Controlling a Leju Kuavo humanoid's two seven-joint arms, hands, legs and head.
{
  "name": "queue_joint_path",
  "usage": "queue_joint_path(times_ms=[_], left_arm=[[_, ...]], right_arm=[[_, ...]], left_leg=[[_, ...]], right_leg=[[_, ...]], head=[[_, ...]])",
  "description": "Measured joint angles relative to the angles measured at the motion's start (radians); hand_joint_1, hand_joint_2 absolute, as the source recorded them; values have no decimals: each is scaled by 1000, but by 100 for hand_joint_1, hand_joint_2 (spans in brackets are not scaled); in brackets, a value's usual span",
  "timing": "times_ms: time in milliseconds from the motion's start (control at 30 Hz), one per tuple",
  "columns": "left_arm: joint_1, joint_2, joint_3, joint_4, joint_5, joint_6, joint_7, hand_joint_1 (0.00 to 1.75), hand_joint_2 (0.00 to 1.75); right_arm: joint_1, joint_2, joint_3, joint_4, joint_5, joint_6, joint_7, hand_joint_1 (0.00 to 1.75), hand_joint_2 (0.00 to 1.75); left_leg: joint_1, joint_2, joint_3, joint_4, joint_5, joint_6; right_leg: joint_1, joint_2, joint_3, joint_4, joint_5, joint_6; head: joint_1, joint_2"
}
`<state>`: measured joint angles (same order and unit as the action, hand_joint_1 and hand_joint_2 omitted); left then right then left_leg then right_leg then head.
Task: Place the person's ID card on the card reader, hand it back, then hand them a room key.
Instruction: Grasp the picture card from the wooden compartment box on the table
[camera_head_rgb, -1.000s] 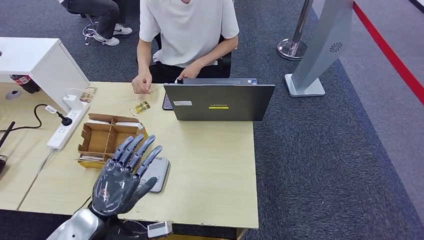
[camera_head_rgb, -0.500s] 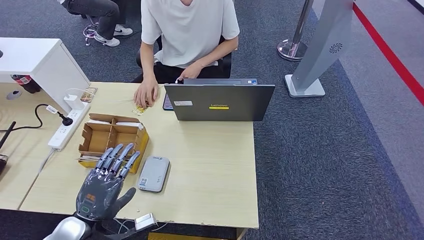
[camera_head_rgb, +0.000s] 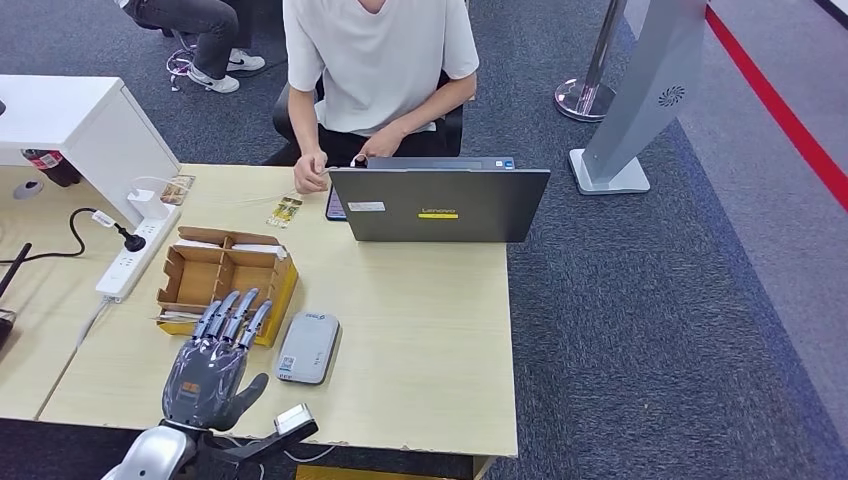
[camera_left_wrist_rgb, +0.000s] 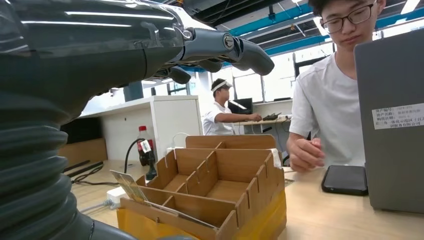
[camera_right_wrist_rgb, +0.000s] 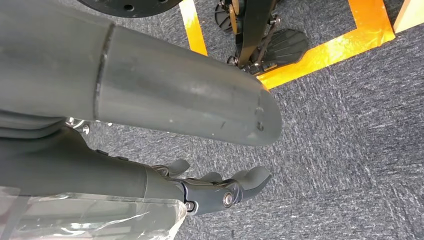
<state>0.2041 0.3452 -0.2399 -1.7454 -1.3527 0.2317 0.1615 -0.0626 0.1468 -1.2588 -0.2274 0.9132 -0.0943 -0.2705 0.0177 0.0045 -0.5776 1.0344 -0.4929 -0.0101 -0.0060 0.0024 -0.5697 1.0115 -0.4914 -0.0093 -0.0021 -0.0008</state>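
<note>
At the near left of the tabletop (camera_head_rgb: 420, 320), the left hand (camera_head_rgb: 212, 362) is hovering with fingers (camera_head_rgb: 232, 312) spread and holding nothing, the card reader (camera_head_rgb: 307, 347) lying just beside it at three o'clock. The ID card (camera_head_rgb: 284, 211) is probably the small yellowish strip lying at twelve o'clock near the person's hand (camera_head_rgb: 309, 172). To do this well, reach over the cardboard organiser (camera_head_rgb: 222, 277) without clipping it. The left wrist view is showing a card (camera_left_wrist_rgb: 131, 186) standing in the organiser's front slot; the right hand (camera_right_wrist_rgb: 220, 192) is hanging over carpet, fingers loosely apart, holding nothing.
</note>
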Motion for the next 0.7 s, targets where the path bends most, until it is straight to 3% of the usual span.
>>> queue_joint_path(times_ms=[333, 700], left_arm=[[-22, -32, 14, 56, -8, 21, 0, 0, 175], [-80, -80, 81, 155, -28, 143, -25, 0, 175]], right_arm=[[-1, 0, 4, 0, 11, 4, 8, 0, 0], [-1, 0, 17, 0, 36, 9, 10, 0, 0]], left_leg=[[0, 0, 0, 0, 0, 0], [0, 0, 0, 0, 0, 0]], right_leg=[[0, 0, 0, 0, 0, 0], [0, 0, 0, 0, 0, 0]], head=[[0, 0], [0, 0]])
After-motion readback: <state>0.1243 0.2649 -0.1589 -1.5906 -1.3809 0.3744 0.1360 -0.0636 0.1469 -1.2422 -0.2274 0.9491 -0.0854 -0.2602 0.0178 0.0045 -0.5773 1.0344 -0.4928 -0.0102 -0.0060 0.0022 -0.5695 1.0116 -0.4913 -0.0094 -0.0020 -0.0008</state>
